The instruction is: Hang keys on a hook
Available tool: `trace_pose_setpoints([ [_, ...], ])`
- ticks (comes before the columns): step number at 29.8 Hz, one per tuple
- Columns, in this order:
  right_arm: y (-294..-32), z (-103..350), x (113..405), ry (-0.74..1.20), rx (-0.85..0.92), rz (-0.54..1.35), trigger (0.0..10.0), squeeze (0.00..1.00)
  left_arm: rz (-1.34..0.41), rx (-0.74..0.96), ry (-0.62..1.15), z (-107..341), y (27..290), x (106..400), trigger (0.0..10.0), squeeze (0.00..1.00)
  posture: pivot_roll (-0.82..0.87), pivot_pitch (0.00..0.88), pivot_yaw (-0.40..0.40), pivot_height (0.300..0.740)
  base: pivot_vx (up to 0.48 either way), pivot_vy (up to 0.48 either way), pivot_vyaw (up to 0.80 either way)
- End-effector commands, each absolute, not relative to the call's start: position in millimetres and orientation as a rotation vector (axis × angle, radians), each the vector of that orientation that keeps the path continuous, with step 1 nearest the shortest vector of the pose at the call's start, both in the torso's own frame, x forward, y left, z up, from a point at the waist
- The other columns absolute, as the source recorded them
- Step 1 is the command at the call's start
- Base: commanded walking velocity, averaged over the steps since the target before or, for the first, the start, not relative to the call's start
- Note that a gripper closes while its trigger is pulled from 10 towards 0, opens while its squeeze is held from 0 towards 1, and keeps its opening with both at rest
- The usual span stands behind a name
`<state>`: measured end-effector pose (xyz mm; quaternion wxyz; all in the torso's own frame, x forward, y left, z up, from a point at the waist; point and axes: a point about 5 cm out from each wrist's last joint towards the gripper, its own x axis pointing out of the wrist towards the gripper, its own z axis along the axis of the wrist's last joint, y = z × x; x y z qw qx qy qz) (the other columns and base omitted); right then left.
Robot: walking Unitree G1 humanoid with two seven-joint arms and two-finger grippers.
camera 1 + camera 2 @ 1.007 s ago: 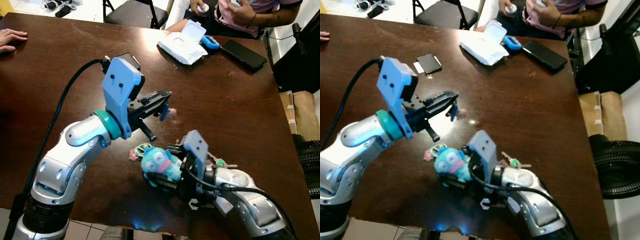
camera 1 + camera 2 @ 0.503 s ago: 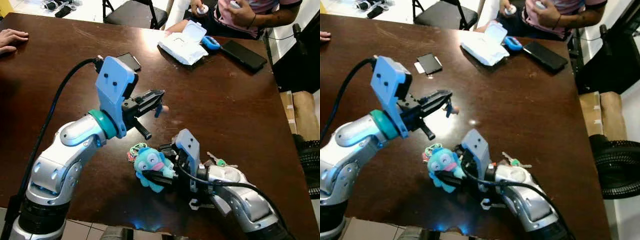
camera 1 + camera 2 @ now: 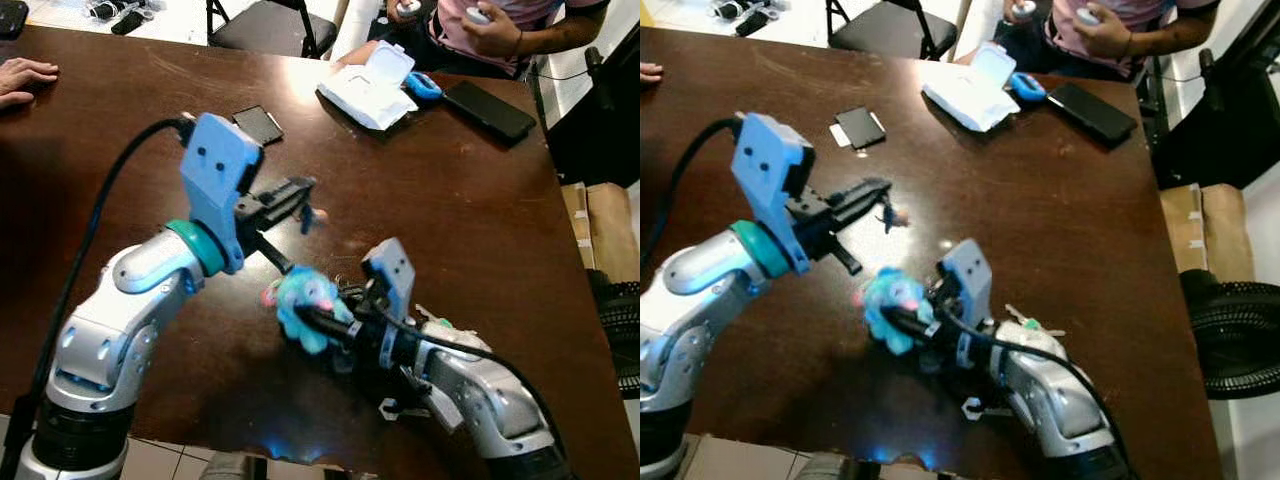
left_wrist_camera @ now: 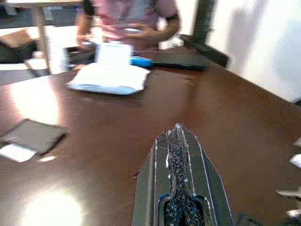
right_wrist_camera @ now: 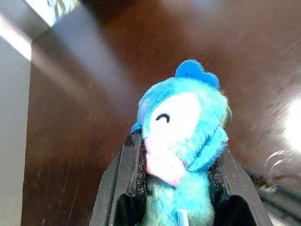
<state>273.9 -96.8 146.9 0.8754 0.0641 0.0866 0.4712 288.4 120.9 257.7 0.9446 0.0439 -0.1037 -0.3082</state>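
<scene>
Plush keychain raised toward a small hook

Right hand (image 3: 318,322) clamps the blue plush keychain (image 3: 305,297); at its 11 o'clock, left hand (image 3: 300,192), fingers pressed together, pinches a small blue hook (image 3: 308,216) above the bench (image 3: 470,200). Dangling keys could miss it.

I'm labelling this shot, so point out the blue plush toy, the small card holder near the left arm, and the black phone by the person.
plush toy (image 5: 181,122), right wrist view, on its white face.
card holder (image 3: 859,127), right eye view, middle of its dark cover.
phone (image 3: 488,109), left eye view, centre of its screen.
</scene>
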Motion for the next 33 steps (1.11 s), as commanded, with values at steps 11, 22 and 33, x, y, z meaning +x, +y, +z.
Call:
trace_pose_setpoints([
  [11, -101, 170, 273, 0.043, 0.178, 0.910, 0.0, 0.00, -0.478, 0.075, -0.164, 251, 146, 295, 10.0, 0.00, 0.01, 0.157, 0.082, 0.740, 0.000, 0.000, 0.00],
  [22, -131, 195, 278, -0.236, 0.076, 0.353, 10.0, 0.00, -0.265, 0.245, -0.143, 225, 169, 289, 10.0, 0.00, -0.02, 0.104, 0.077, 0.740, 0.000, 0.000, 0.00],
  [33, -130, 199, 277, -0.290, 0.053, 0.285, 10.0, 0.00, -0.257, 0.221, -0.152, 223, 175, 286, 10.0, 0.00, -0.03, 0.063, 0.082, 0.740, 0.000, 0.000, 0.00],
])
